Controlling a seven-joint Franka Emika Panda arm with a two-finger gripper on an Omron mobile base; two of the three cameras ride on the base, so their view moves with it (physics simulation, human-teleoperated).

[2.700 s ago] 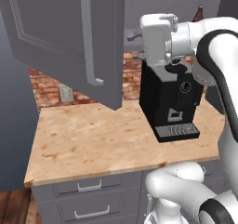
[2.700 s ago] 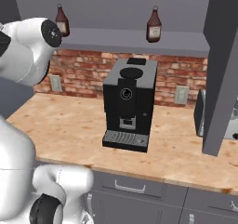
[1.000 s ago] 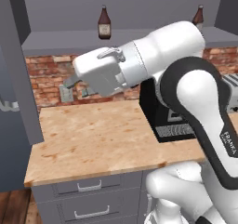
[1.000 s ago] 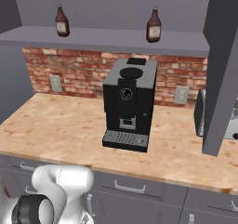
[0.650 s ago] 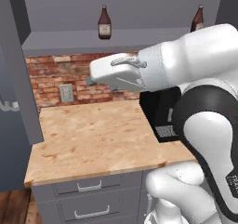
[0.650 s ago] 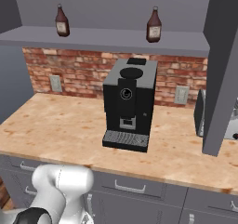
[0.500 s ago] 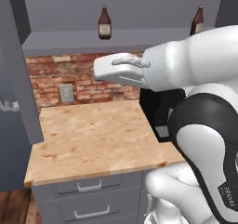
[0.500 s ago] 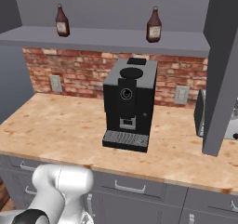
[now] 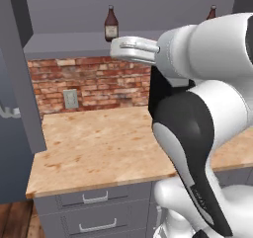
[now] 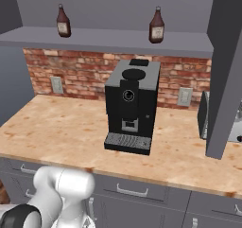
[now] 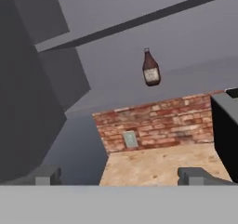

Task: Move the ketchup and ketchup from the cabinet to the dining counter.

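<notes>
Two ketchup bottles stand apart on the grey shelf (image 10: 113, 40) of the open cabinet: a left ketchup (image 10: 62, 21) and a right ketchup (image 10: 157, 26). In the left base view the left ketchup (image 9: 111, 23) stands just above my hand, and the right ketchup (image 9: 212, 12) peeks over my arm. My gripper (image 9: 117, 48) hangs just below the shelf edge. In the hand view the gripper (image 11: 121, 175) is open with nothing between its fingertips (image 11: 46, 174), and one ketchup (image 11: 150, 69) stands ahead and above. The dining counter is out of view.
A black coffee machine (image 10: 131, 106) stands on the wood-look counter (image 10: 61, 127) against the brick wall. An open cabinet door (image 10: 227, 71) hangs at the right, another door (image 9: 15, 74) at the left. Grey drawers (image 9: 94, 212) run below the counter.
The left cabinet door now stands swung wide open. My hand has moved left, to the shelf edge. Both bottles stand as before.
</notes>
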